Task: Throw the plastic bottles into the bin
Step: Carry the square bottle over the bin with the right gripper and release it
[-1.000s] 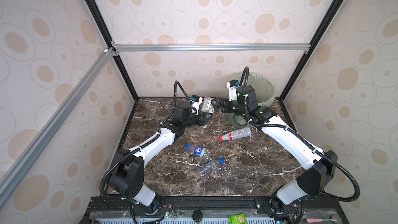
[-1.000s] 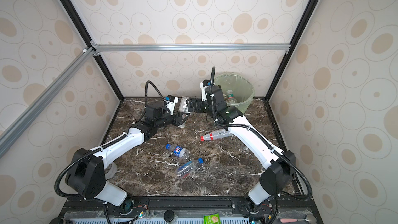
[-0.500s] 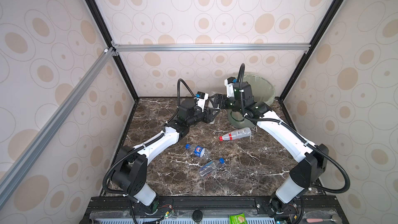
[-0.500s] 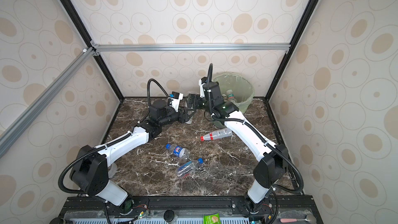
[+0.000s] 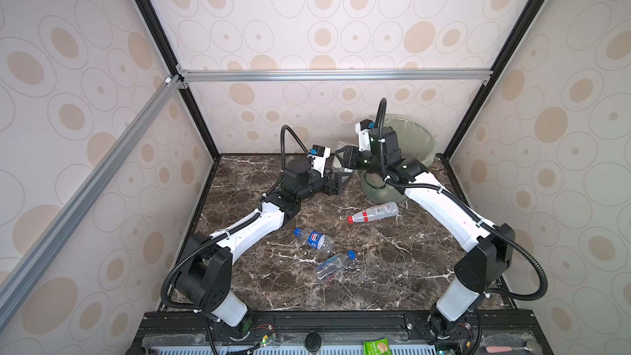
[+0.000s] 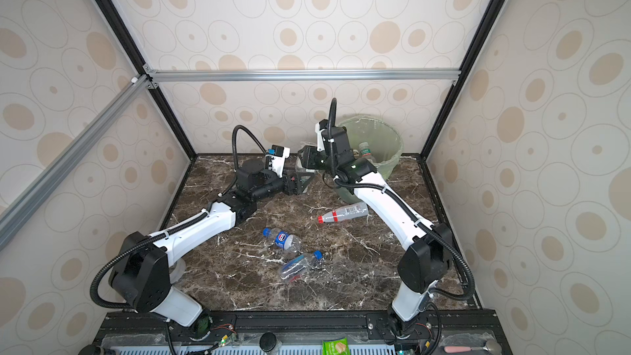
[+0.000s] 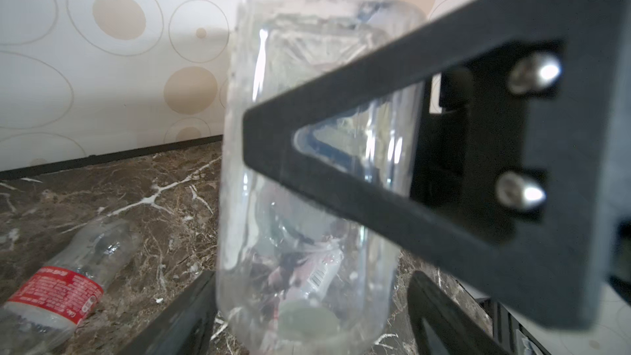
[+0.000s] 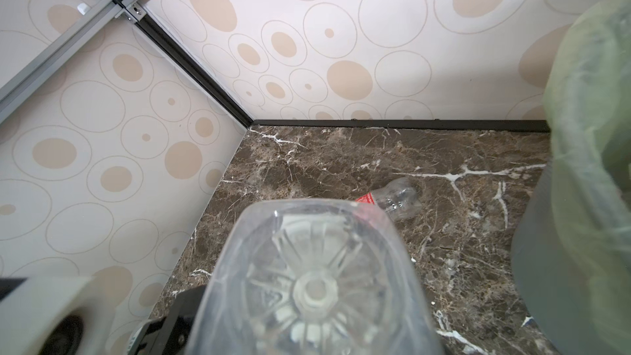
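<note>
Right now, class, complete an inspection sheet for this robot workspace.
Surface: marble tabletop, dark, white-veined.
Job's things: red-capped bottle, blue-labelled bottle and front blue-capped bottle lie on it; clear bottle aloft between grippers; bin at back right, binned bottle inside.
Clutter: green packet on front rail.
Grippers: left gripper open around clear bottle; right gripper shut on it.
Cables: black cables arch over both wrists, none seen snagged.
Surroundings: spotted walls, aluminium bar.

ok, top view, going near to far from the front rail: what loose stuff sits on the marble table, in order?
crushed clear plastic bottle with blue cap → clear plastic bottle with blue cap and round blue label → clear plastic bottle with red cap and red label → round translucent bin with pale green bag liner
</note>
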